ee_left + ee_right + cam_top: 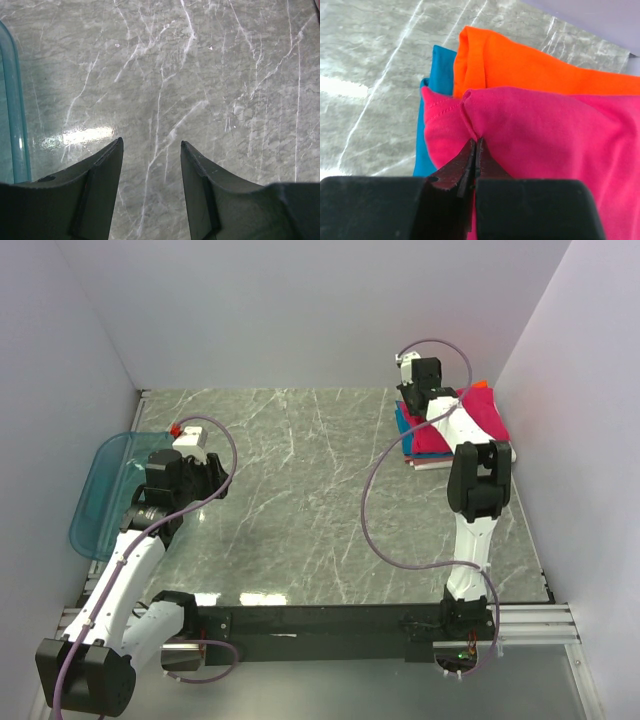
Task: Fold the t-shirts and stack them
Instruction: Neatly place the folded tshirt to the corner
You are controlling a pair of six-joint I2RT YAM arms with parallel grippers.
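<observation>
A stack of folded t-shirts [430,445] lies at the table's far right. On top is the magenta-red t-shirt [545,135], also seen from above [485,420]. Under it show an orange one [520,65] and a teal-blue one [440,70]. My right gripper [476,142] is shut, its tips pinching a crease at the magenta shirt's far-left corner; from above it sits at the stack's left edge [437,400]. My left gripper [151,145] is open and holds nothing, hovering over bare marble at the left [170,440].
A translucent blue plastic tray [100,490] lies at the left table edge, its rim just left of my left fingers [12,110]. White walls close in on both sides and at the back. The right wall runs right beside the stack.
</observation>
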